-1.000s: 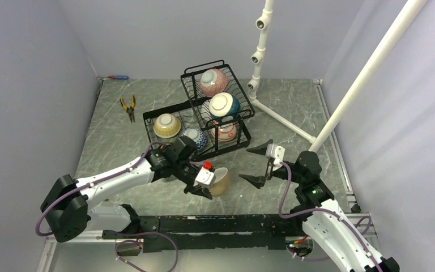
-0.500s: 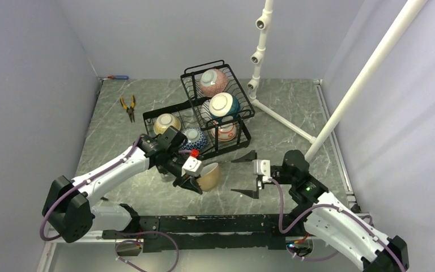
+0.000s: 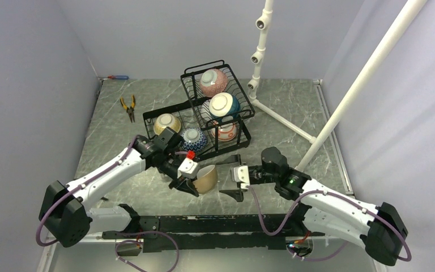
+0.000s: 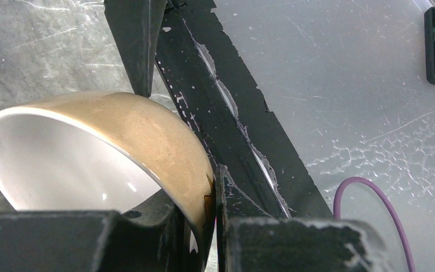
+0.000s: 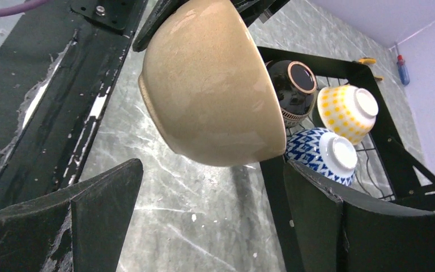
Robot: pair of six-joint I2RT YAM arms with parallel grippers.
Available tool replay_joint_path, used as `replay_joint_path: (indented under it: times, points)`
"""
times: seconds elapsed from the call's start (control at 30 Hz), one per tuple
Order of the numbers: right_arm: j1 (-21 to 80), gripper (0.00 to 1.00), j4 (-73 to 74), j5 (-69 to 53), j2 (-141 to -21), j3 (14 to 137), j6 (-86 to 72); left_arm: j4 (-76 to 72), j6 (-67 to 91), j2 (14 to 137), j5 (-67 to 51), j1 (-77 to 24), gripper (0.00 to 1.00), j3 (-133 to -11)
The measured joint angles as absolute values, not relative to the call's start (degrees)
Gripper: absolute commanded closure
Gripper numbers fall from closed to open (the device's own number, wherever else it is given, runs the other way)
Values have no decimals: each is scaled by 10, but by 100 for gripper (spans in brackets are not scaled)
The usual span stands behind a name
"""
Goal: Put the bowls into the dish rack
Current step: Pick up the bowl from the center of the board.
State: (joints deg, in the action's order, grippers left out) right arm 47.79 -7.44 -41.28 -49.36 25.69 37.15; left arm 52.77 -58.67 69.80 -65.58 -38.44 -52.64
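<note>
A tan bowl [image 3: 207,179] with a white inside hangs tilted well above the table, in front of the dish rack [image 3: 145,120]. My left gripper [image 3: 191,180] is shut on its rim, one finger inside and one outside [image 4: 204,192]. My right gripper [image 3: 232,178] stands open just right of that bowl [image 5: 209,85], its jaws wide and empty [image 5: 212,170], not touching it. In the rack lie a pink bowl [image 3: 214,81], a teal-and-white bowl [image 3: 224,105], a red-patterned bowl [image 3: 225,131], a yellow bowl [image 3: 166,124] and a blue-patterned bowl [image 3: 194,139]. A dark bowl [image 5: 294,85] shows in the right wrist view.
Orange-handled pliers [image 3: 128,107] lie left of the rack. A white pipe stand [image 3: 257,56] rises behind the rack, and a slanted white pipe [image 3: 368,73] crosses the right side. A black rail [image 3: 204,224] runs along the near edge. Walls close in left, right and back.
My left gripper has carried the tan bowl a little left and back toward the rack. My right arm has swung left, bringing its open gripper up beside the bowl.
</note>
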Motion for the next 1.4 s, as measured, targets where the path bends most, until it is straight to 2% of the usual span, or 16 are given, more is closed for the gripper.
replay_joint_path:
  times: [0.77, 1.0, 1.1, 1.23, 1.33, 1.4]
  points:
    - [538, 1, -107, -399, -609, 323, 456, 526, -584, 702, -682, -384, 97, -526]
    - [544, 8, -87, -407, -637, 350, 462, 523, -584, 702, -682, -384, 97, -526]
    - [546, 18, -83, -408, -645, 354, 464, 519, -584, 702, -682, -384, 97, -526]
    - [548, 46, -75, -410, -648, 354, 470, 514, -578, 702, -681, -384, 94, -526]
    - [549, 75, -63, -419, -648, 354, 481, 522, -564, 700, -681, -387, 89, -526]
    - [549, 95, -65, -420, -647, 354, 481, 516, -554, 695, -676, -388, 77, -525]
